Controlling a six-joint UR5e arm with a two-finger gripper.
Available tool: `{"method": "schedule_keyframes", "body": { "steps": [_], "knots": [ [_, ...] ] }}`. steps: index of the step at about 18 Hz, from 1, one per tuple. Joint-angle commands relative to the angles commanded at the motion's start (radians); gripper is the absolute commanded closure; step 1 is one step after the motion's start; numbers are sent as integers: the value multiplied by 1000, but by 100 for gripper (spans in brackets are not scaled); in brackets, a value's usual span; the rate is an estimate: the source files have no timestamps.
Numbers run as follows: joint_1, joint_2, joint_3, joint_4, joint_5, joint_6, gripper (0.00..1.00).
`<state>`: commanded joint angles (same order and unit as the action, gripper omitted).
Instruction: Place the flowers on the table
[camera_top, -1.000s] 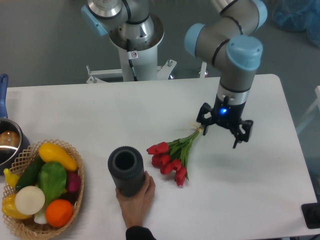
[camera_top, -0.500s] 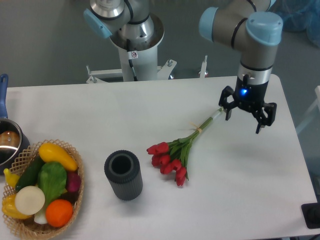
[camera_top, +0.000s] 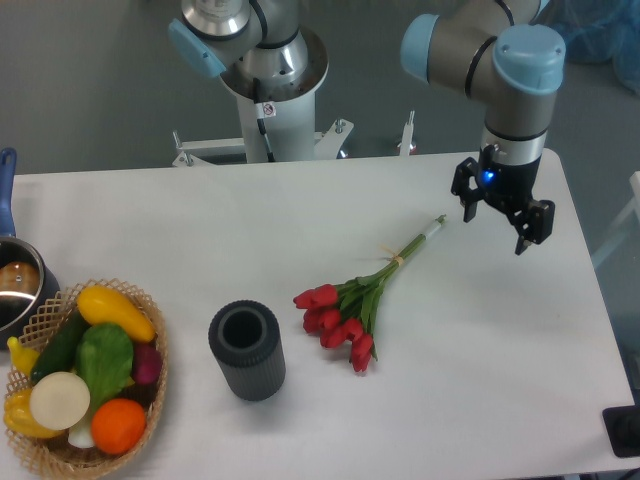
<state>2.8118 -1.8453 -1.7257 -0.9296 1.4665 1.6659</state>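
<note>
The flowers (camera_top: 357, 305), a bunch of red tulips with green stems, lie flat on the white table (camera_top: 200, 230), heads toward the front and stem ends pointing up right. My gripper (camera_top: 497, 226) hangs above the table to the right of the stem ends, apart from them. Its fingers are spread and hold nothing.
A dark ribbed cylinder (camera_top: 247, 350) stands upright left of the tulip heads. A wicker basket (camera_top: 83, 380) of fruit and vegetables sits at the front left. A pot (camera_top: 15, 285) with a blue handle is at the left edge. The arm's base (camera_top: 270, 80) stands behind the table.
My gripper has let go of the stems and moved up and right, away from the flowers. A hand that held the cylinder has withdrawn, and the cylinder stands a little further left.
</note>
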Motion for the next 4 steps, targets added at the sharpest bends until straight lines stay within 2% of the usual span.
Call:
{"method": "schedule_keyframes", "body": {
  "steps": [4],
  "knots": [
    [-3, -31, 54, -3, -20, -5, 0]
  ]
}}
